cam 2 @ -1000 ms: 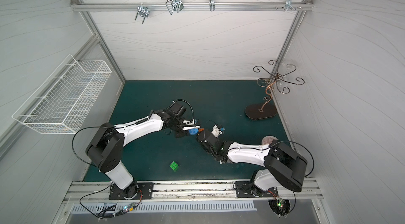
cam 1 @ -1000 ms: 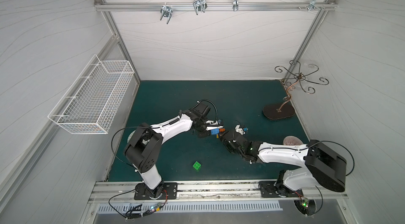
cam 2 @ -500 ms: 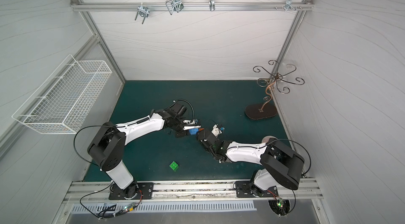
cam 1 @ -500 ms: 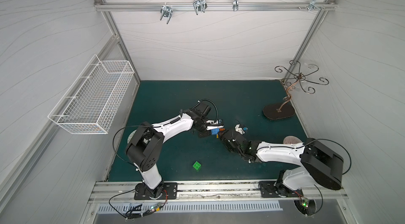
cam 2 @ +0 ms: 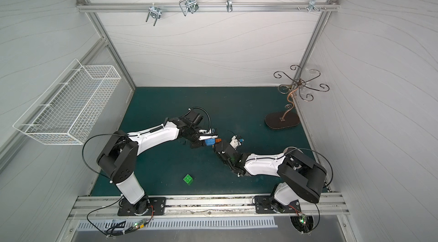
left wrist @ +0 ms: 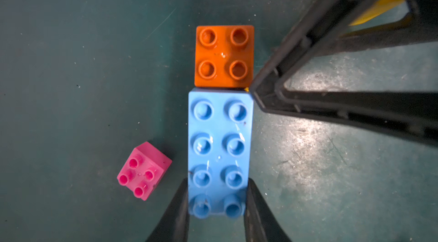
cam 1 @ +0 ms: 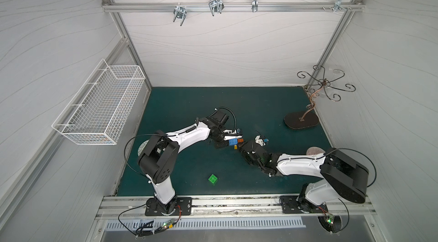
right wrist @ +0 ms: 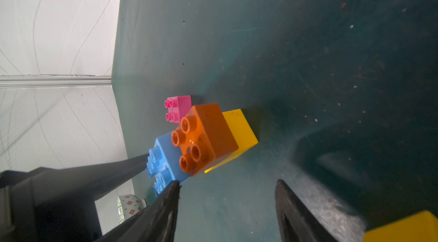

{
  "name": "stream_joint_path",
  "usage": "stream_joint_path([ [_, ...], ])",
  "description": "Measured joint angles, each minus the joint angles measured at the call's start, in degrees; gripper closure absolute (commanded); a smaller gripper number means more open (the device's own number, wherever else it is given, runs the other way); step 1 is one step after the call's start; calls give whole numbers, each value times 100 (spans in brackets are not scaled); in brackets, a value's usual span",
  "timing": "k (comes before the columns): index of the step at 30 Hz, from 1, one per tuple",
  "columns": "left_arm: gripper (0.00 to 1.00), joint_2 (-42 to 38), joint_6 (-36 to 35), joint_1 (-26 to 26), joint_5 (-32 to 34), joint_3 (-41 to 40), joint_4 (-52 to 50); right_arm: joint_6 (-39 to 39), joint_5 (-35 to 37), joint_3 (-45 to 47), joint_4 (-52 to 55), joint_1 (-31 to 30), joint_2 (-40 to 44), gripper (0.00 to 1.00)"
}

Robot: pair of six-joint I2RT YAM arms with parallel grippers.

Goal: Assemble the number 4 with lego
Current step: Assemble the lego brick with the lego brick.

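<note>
My left gripper (left wrist: 218,205) is shut on one end of the long blue lego brick (left wrist: 219,148). The blue brick's other end butts against an orange brick (left wrist: 224,56), which sits on a yellow brick (right wrist: 241,129). A pink brick (left wrist: 143,169) lies loose on the mat beside them. My right gripper (right wrist: 227,186) stands open and holds nothing; one finger (left wrist: 308,86) is at the corner where blue meets orange. Another yellow brick (right wrist: 403,229) lies by its other finger. A green brick (cam 1: 213,178) sits alone near the front rail. Both top views show the two grippers meeting mid-mat.
A white wire basket (cam 1: 99,110) hangs on the left wall. A curled metal stand (cam 1: 301,120) occupies the back right corner. Patterned balls lie behind the left arm (cam 1: 142,149) and by the right arm (cam 1: 314,151). The front rail (cam 1: 237,205) borders the mat.
The right arm has drawn in slightly, its gripper staying by the bricks and narrowing a touch. The left gripper has kept its hold on the blue brick without moving.
</note>
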State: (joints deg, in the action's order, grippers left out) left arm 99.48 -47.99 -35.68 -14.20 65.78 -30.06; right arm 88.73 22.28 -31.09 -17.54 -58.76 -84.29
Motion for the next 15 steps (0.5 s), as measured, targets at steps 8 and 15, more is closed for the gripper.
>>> stream_joint_path([
  [8, 100, 2, 0, -15, 0, 0, -4, -11, 0, 4, -232, 39, -59, 36],
  [15, 100, 42, 4, -22, 9, 0, -7, -22, 0, 4, -343, 61, -225, 36],
])
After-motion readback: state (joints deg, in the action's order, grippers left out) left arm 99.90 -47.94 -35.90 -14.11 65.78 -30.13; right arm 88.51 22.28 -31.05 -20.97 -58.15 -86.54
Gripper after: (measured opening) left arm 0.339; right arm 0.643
